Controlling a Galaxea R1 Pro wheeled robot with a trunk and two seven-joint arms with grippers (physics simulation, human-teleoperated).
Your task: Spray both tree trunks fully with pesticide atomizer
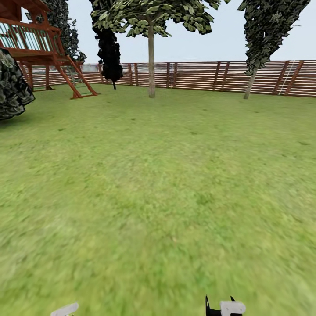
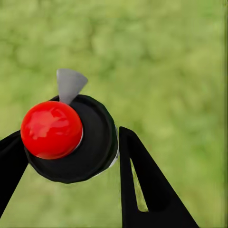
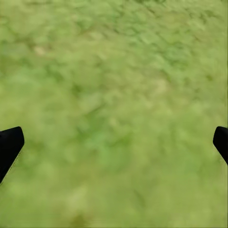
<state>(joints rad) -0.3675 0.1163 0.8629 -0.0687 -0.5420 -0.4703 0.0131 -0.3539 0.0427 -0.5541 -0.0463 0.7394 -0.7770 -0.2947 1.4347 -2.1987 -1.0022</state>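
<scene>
Green lawn (image 1: 158, 197) spreads to the slatted wooden fence (image 1: 228, 77) across the frame's top, two pale-trunked trees (image 1: 151, 66) before it. Left end effector (image 2: 66, 156) grasps the red-capped pesticide atomizer (image 2: 52, 129), left of centre. Right end effector (image 3: 114, 142) is released over grass.

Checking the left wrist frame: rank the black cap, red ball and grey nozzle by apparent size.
1. Black cap, largest.
2. Red ball, sitting against it.
3. Grey nozzle, smallest.
The left gripper fingers flank the cap. The ball may sit nearer the camera, so its look could overstate it.
</scene>
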